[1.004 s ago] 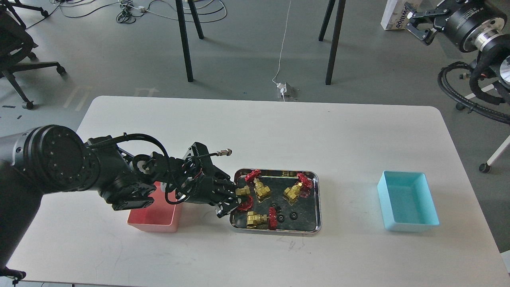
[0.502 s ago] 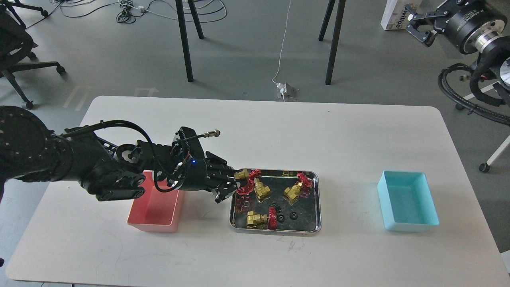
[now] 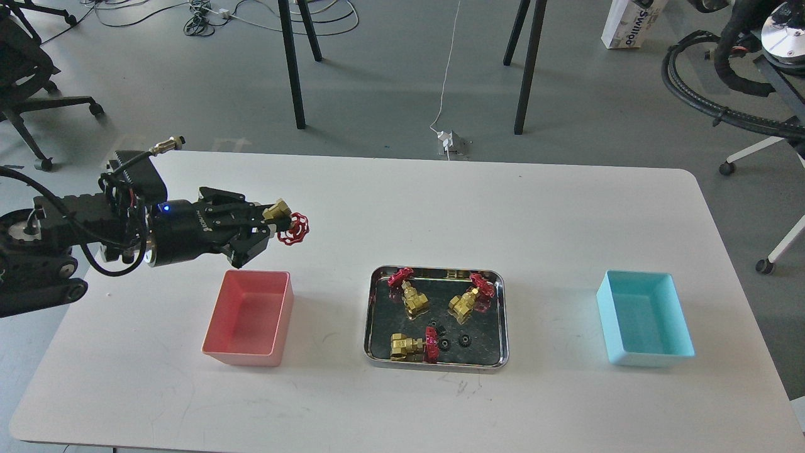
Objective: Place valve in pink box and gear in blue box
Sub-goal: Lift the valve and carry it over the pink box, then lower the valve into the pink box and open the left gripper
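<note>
My left gripper [image 3: 272, 221] is shut on a brass valve [image 3: 286, 224] with a red handwheel and holds it in the air, up and behind the far right corner of the empty pink box [image 3: 249, 317]. Three more valves [image 3: 410, 296] lie in the steel tray [image 3: 435, 363] at the table's middle, with black gears [image 3: 464, 340] near the tray's front. The blue box [image 3: 645, 326] stands empty at the right. My right gripper is out of view; only part of that arm shows at the top right corner.
The white table's far edge runs behind the tray. Dark stand legs [image 3: 290, 63], cables and a floor socket lie beyond it. An office chair [image 3: 25, 69] stands at the far left.
My left gripper has lifted a valve out of the tray's left end and carried it up and left, to above the pink box's far side. The right arm has swung up out of view.
</note>
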